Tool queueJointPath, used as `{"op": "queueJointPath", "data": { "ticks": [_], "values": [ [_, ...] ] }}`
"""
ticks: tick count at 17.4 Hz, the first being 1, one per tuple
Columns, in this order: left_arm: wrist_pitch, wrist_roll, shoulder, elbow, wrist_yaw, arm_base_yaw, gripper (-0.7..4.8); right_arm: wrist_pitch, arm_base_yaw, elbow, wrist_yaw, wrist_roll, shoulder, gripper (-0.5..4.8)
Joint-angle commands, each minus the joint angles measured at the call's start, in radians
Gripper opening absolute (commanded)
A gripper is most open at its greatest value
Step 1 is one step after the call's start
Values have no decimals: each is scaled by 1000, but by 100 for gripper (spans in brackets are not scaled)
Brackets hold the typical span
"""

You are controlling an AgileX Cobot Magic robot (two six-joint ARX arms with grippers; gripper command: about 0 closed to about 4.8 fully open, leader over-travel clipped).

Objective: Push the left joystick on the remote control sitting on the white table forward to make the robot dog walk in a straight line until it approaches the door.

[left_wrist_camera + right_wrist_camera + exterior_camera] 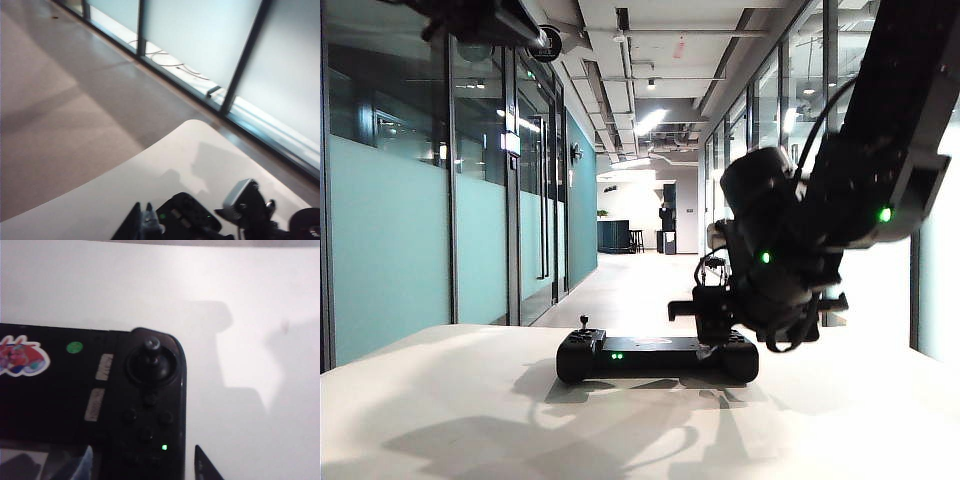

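left tool (pixel 145 220) sits at the bottom edge of the left wrist view, only the tips showing, blurred, can't tell if apart or together. in the exterior view that arm is high at upper left, well above the surface (pixel 440 410). left joystick (pixel 584 322) stands left of centre on the remote control (pixel 657 357), which lies with its long axis across the frame, mid-surface. nothing touches the stick. right tool (pixel 712 318) is at the controller's right end, fingers apart around that end, not clamped; its wrist view shows the right-hand stick (pixel 151 347) between the tips. robot dog partly in view behind the right tool in the exterior view. judgement: the left arm is on the stick's side but far above; needs a drop down.
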Motion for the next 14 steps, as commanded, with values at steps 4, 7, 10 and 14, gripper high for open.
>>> {"op": "queueJointPath", "data": {
  "ticks": [4, 7, 10, 14],
  "values": [
    [-74, -42, -70, 2, -80, -2, -5, -120, 2, 0, 6, -14, -111, 252],
    [-140, -55, -126, 1, -145, -2, -5, -146, 2, -25, 7, -14, -181, 172],
    [-212, -55, -192, 0, -184, -2, -5, -205, 2, -49, 7, -23, -276, 51],
    [-325, -54, -262, 0, -247, -2, -5, -271, 2, -50, 7, -72, -357, -5]
  ]
}}
